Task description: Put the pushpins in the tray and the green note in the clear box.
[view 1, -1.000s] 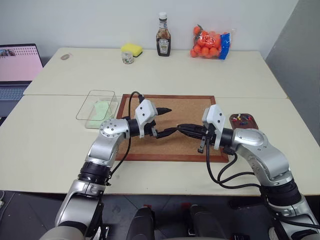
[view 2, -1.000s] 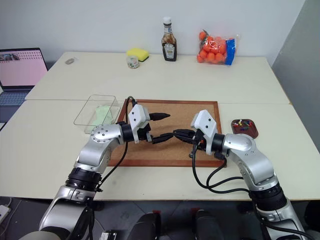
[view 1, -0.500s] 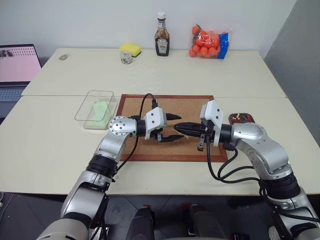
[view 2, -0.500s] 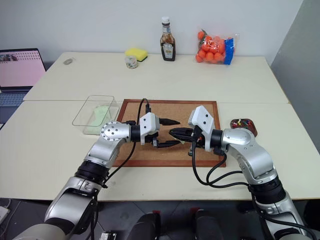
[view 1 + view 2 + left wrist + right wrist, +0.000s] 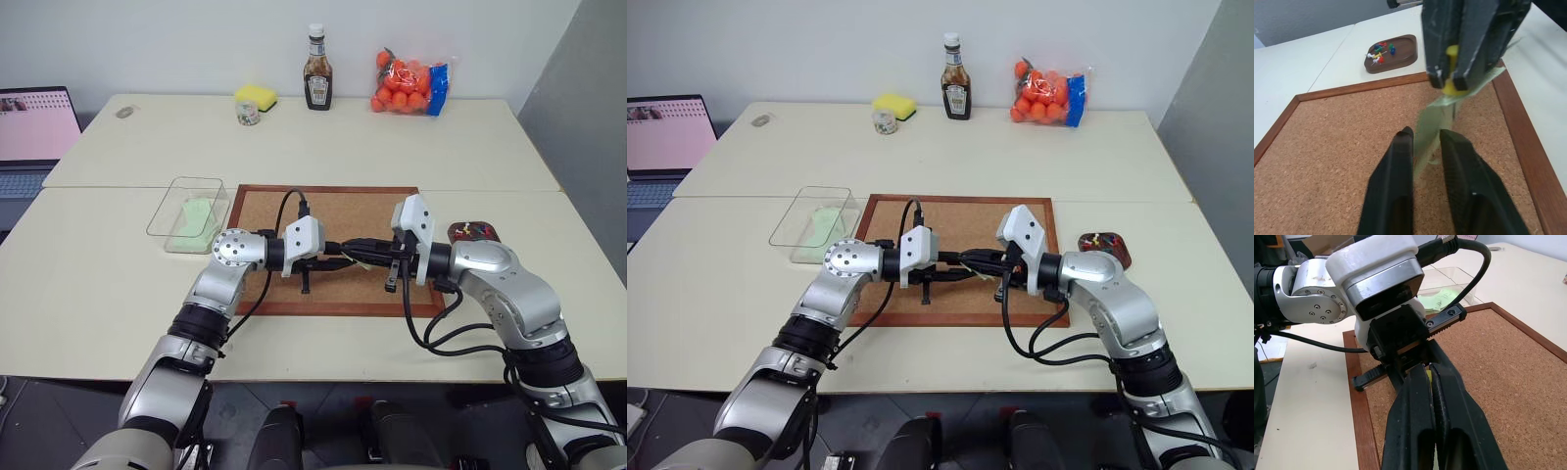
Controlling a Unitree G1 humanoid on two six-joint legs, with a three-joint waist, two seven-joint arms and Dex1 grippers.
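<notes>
Over the corkboard [image 5: 333, 211] my two grippers meet tip to tip. My right gripper [image 5: 1449, 81] is shut on a yellow pushpin [image 5: 1449, 88], and a pale green note [image 5: 1425, 127] hangs from that pin. The lower part of this note sits between the fingers of my left gripper [image 5: 1425, 134], which is closing on it. At the board's right end lies the dark brown tray [image 5: 490, 235] with several coloured pushpins [image 5: 1380, 51] in it. The clear box [image 5: 186, 196] stands off the board's left end with another green note [image 5: 199, 213] inside.
Along the far table edge stand a ketchup bottle [image 5: 315, 80], a yellow sponge [image 5: 257, 96], a small jar [image 5: 248, 113] and a bag of oranges [image 5: 407, 83]. A laptop [image 5: 34, 127] sits at the far left.
My left gripper moved right toward the right gripper and its fingers went from wide open to nearly closed on the hanging note. The right gripper stayed put.
</notes>
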